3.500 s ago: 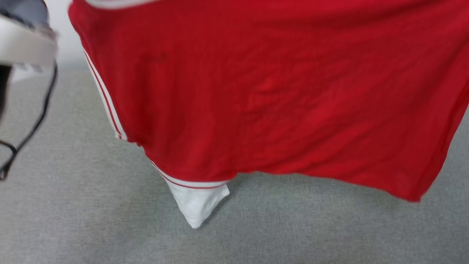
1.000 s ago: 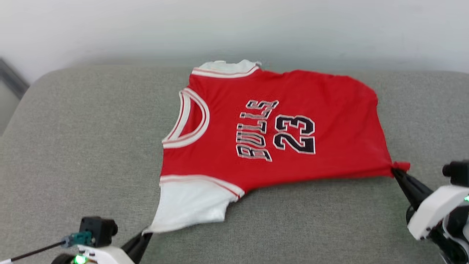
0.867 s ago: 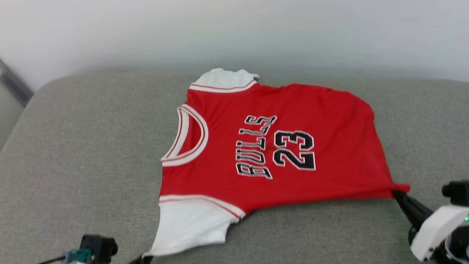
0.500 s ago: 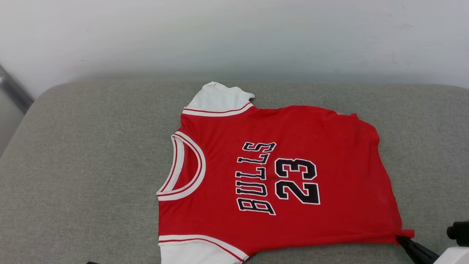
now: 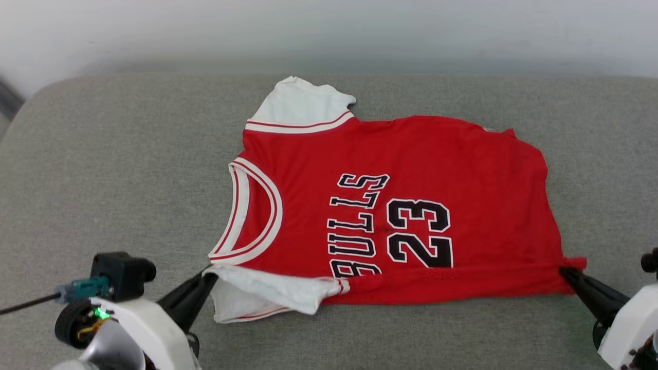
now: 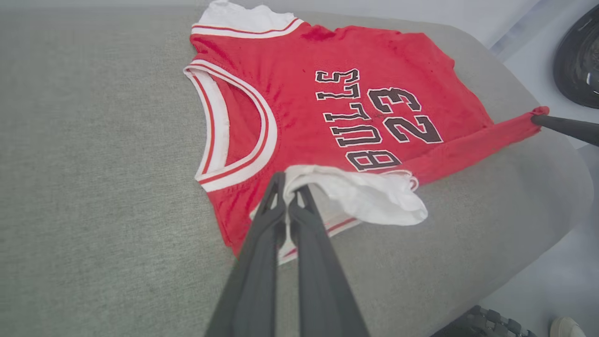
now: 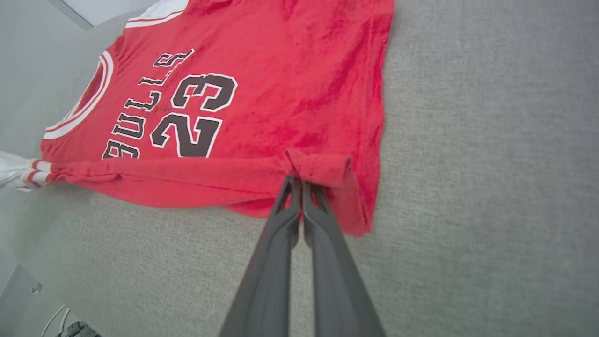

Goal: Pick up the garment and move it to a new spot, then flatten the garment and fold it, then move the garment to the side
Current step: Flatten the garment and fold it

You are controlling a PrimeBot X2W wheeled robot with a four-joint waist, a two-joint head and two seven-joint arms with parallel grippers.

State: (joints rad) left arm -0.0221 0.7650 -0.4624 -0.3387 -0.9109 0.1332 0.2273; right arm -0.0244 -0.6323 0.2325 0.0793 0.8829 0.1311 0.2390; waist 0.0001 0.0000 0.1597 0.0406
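Turned inward since a second ago: near edge of red, white-sleeved jersey T-shirt, pinched by left tool and right tool; matched, level travel should keep the fold straight.

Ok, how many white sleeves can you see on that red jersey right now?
2. The far sleeve lies flat at the garment's back edge. The near sleeve is folded over, pinched in the left gripper's shut jaws.

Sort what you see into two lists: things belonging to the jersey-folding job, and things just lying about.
Job: jersey; left gripper and right gripper, each shut on it; grey cushion underneath.
Lying about: black round object; pale wall.
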